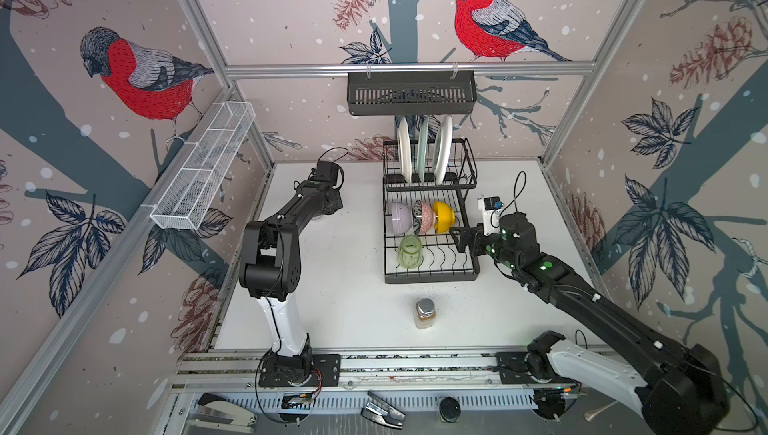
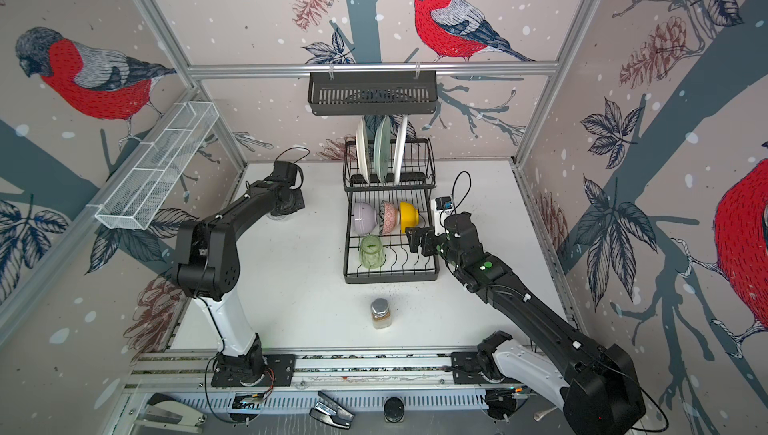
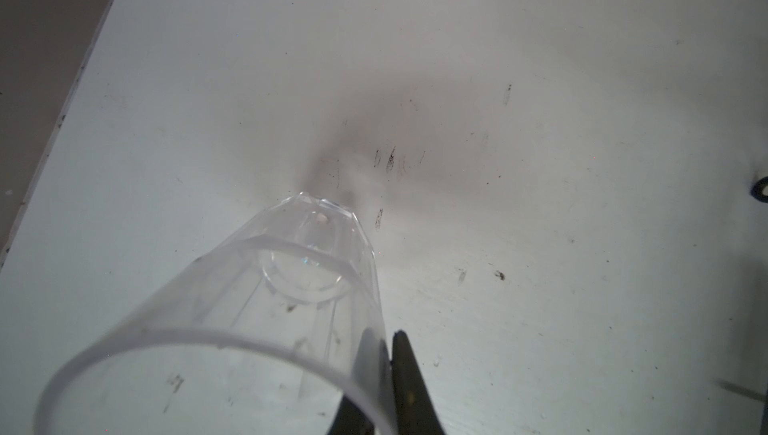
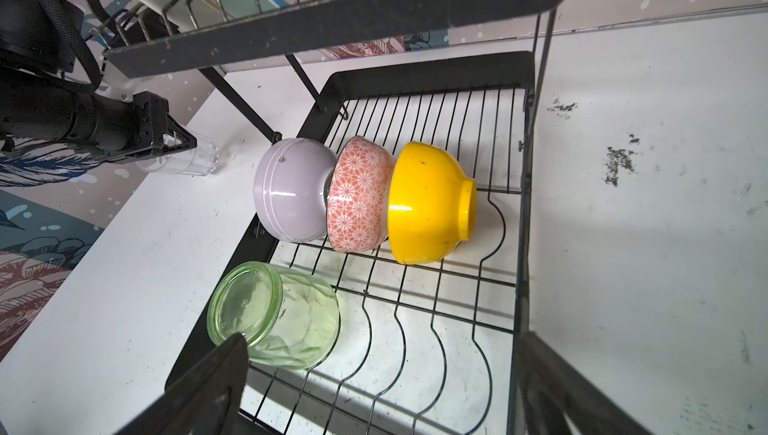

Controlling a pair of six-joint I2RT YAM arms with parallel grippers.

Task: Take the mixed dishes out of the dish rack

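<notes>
My left gripper (image 3: 388, 354) is shut on the wall of the clear ribbed tumbler (image 3: 249, 312), one finger inside the rim and one outside. The tumbler's base points down at the white table, left of the dish rack (image 1: 432, 275). In both top views the wrist hides this tumbler. The raised tier holds three upright plates (image 1: 423, 148). On the lower tier the lilac bowl (image 4: 291, 187), pink-patterned bowl (image 4: 359, 196) and yellow bowl (image 4: 428, 204) lean together, with the green tumbler (image 4: 282, 316) upside down in front. My right gripper (image 4: 380, 370) hangs open over that tier's right side.
A small silver-capped jar of brown powder (image 1: 424, 313) stands on the table in front of the rack. A long black slotted basket (image 1: 411, 94) hangs on the back rail above the plates. A white mesh tray (image 1: 203, 171) hangs on the left wall.
</notes>
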